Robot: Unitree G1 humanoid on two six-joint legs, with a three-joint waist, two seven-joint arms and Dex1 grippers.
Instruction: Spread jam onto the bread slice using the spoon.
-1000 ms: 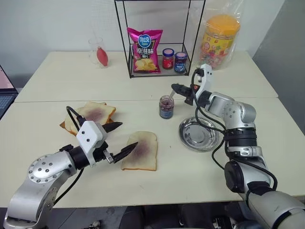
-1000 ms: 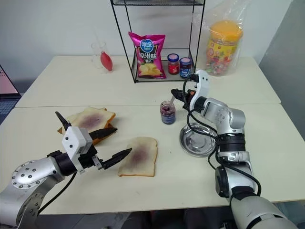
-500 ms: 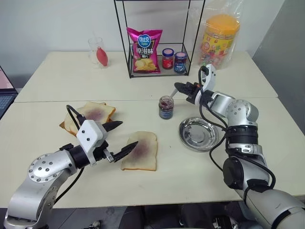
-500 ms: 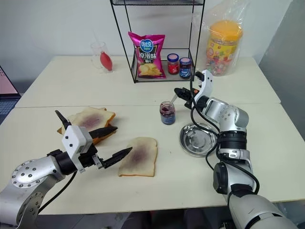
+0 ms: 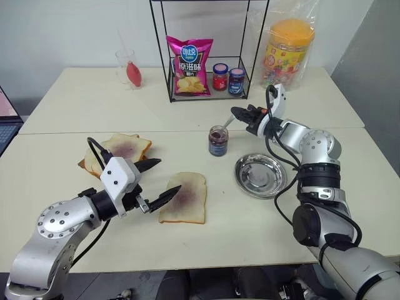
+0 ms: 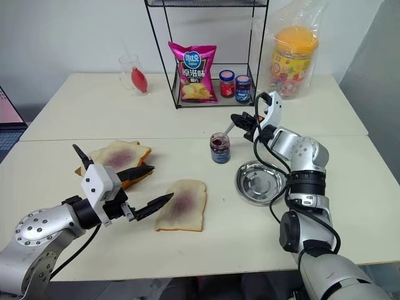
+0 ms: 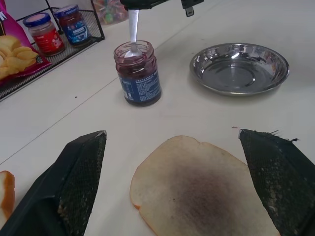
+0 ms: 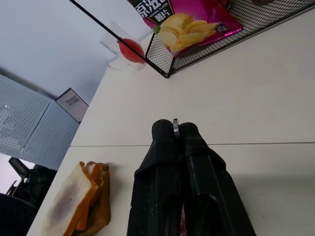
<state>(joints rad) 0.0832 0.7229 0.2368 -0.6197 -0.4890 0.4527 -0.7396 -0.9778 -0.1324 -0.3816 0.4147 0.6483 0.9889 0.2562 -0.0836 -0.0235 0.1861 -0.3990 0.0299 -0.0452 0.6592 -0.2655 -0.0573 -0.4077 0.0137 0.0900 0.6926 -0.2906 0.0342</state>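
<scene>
Step in hand looks like loading jam: right hand (image 5: 236,113) is clenched on the spoon (image 7: 132,30) handle, bowl dipped inside the open jam jar (image 5: 218,140), which stands upright on the worktop (image 5: 62,162) btwn the wire rack (image 5: 206,50) and the steel dish (image 5: 260,175). Left hand (image 5: 164,181) hovers w/ fingers spread wide, grasping nothing, lower fingertip just over the near-left edge of the bread slice (image 5: 185,197). Slice lies flat, purplish smear already in its middle, well apart from the jar. Stack of other slices (image 5: 119,152) sits to robot's left. Next, prob: lift spoon clear of jar rim w/o dripping, carry it across to the slice, tilt bowl down & wipe outward from the smear.
</scene>
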